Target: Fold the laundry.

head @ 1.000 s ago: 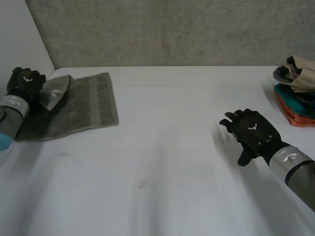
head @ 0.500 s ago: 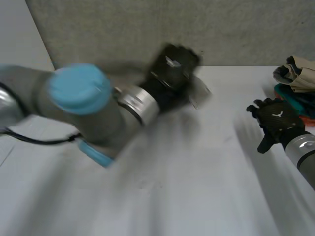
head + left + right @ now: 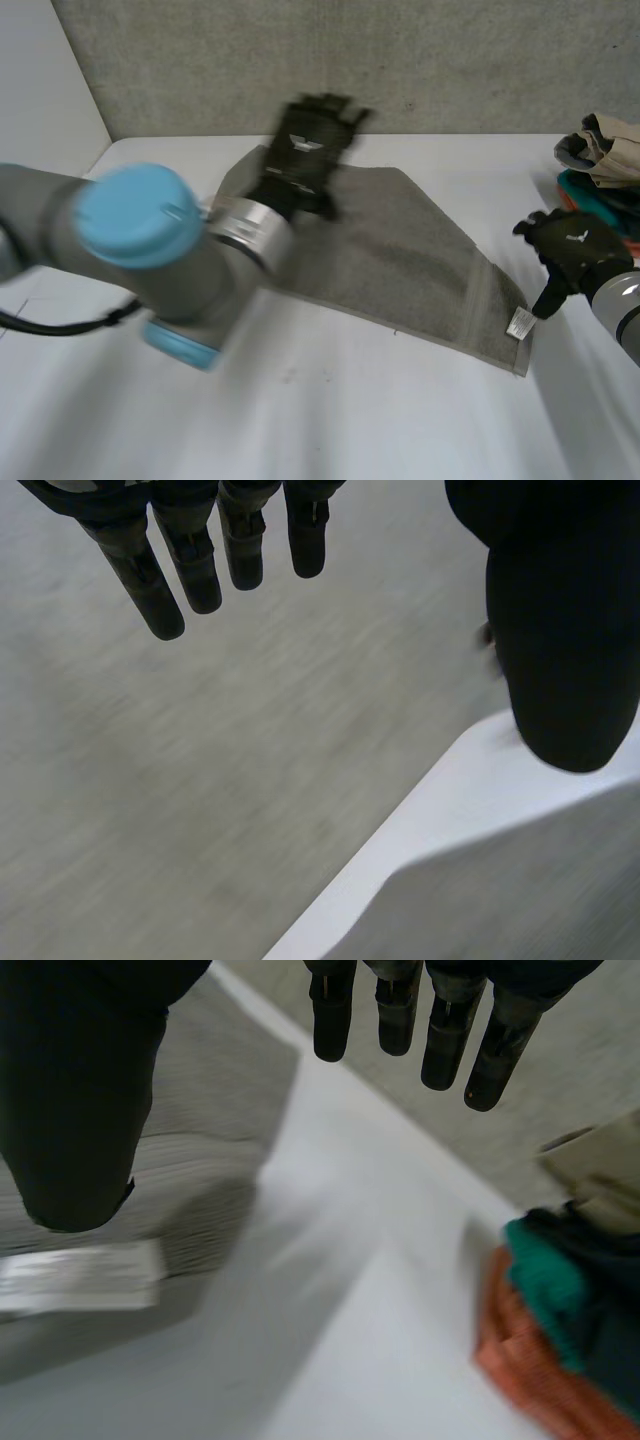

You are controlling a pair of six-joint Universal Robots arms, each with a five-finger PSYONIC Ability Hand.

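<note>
Laying out a grey towel (image 3: 400, 250), spread slantwise across the middle of the surface (image 3: 300, 420). Left hand (image 3: 310, 140) above its far corner, right hand (image 3: 572, 250) just beside its tagged near-right corner, both straight-fingered and holding nothing. Best smoothed flat first, then folded corner to corner. Stacked clothes (image 3: 605, 180) at the right edge, crowding the right hand.

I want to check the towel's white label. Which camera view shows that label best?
The right wrist view: the label lies close and large on the towel corner, beside the right hand thumb. The head view shows the label as a small white patch at the towel corner nearest that hand.
</note>
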